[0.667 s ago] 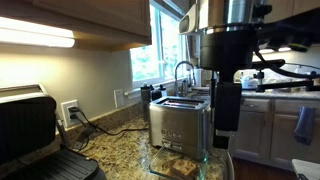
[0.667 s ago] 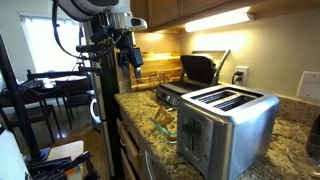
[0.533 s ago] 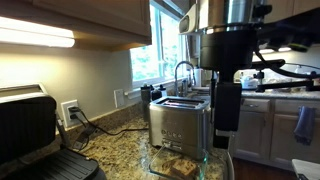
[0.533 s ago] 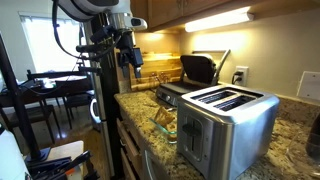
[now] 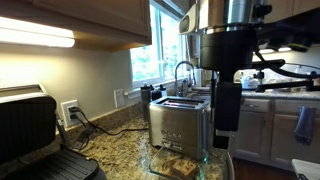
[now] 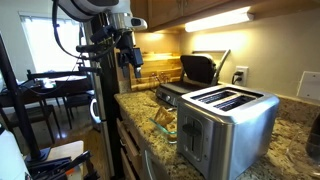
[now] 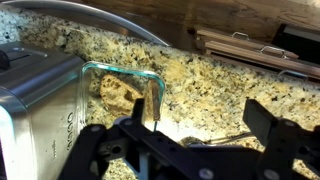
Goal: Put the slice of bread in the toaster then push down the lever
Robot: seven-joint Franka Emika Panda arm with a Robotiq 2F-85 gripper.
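Bread (image 7: pixel 115 92) lies in dish (image 7: pixel 150 78) beside toaster (image 5: pixel 180 125), ungrasped. Tool (image 7: pixel 185 137) wide, empty, above dish. Grasp, insert, press all left.

No legible text or numbers anywhere; faint markings (image 7: pixel 70 124) on the toaster (image 7: pixel 38 100) too blurred.

Warm under-cabinet light strips (image 5: pixel 35 37) glare, the window (image 5: pixel 143 55) blows out, the wrist view looks soft

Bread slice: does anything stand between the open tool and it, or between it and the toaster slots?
Nothing visible blocks it. The bread slice lies in an open-topped glass dish beside the toaster; only the dish wall rings it. The tool hangs higher up, jaws open. The slots look empty.
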